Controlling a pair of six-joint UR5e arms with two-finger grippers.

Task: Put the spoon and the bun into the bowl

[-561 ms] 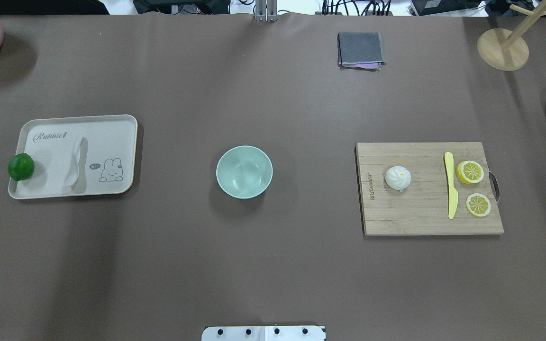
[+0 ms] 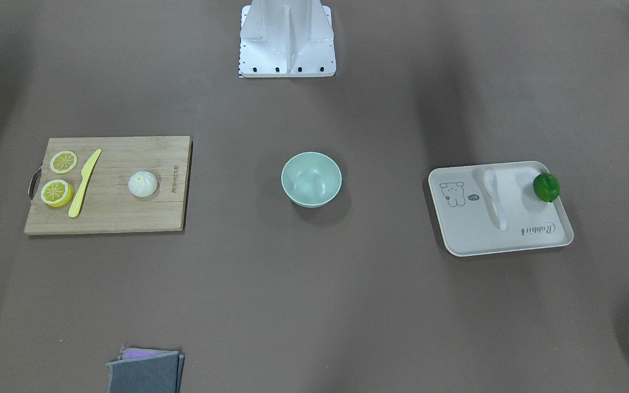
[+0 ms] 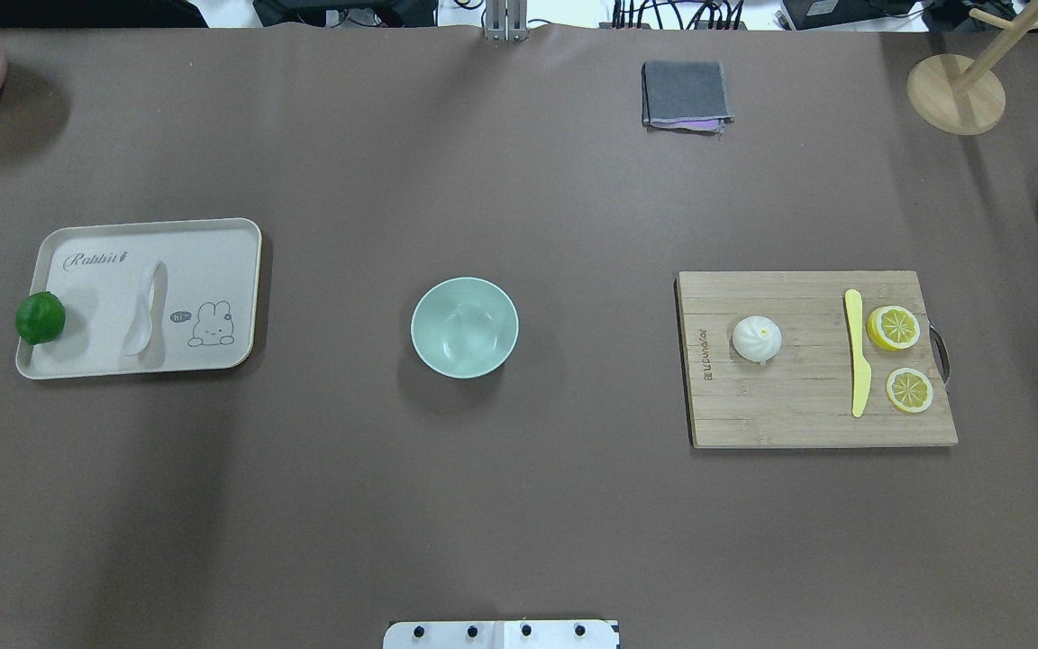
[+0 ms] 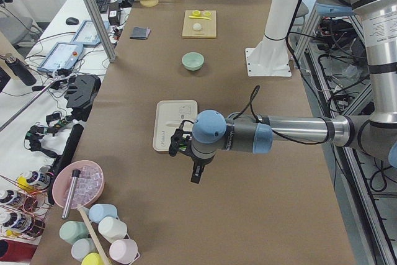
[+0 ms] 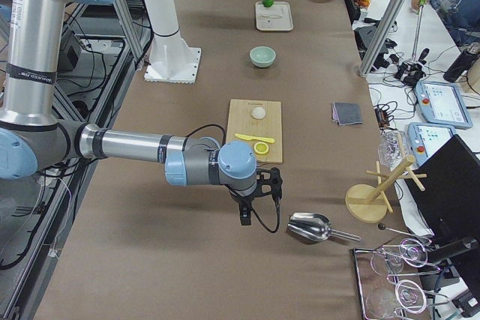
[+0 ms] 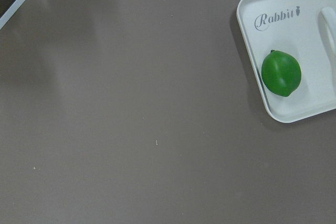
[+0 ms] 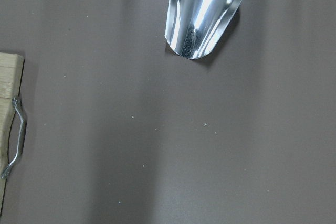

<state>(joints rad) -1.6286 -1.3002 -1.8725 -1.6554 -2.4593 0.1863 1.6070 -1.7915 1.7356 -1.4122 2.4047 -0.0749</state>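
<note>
Neither claw shows in the overhead or front view, but both are open. The side views only show the left claw and right claw hanging over the tabletop, holding nothing that I can see.

Overhead layout:
- The bowl sits at centre, with nothing in it.
- The spoon is at its 9 o'clock, lying flat on the tray. Scoop end points to 6, handle to 12, and the lime is at the spoon's 9.
- The bun is at the bowl's 3 o'clock on the cutting board. The yellow knife is at the bun's 3, apart from it.

Handling, my read:
- Spoon looks light, stiff and glossy, so likely slippery and low-profile. Pinch across the narrow handle.
- Bun looks light and maybe squashy. Take it low across the widest part, with gentle force.
- Bowl looks light and could skid if bumped.

Views:
- Left wrist sees the lime, a tray corner and only a sliver of spoon at the frame edge.
- Right wrist sees a metal scoop and the board's handle, but no bun.
- The overhead and front views show all three task things together.
</note>
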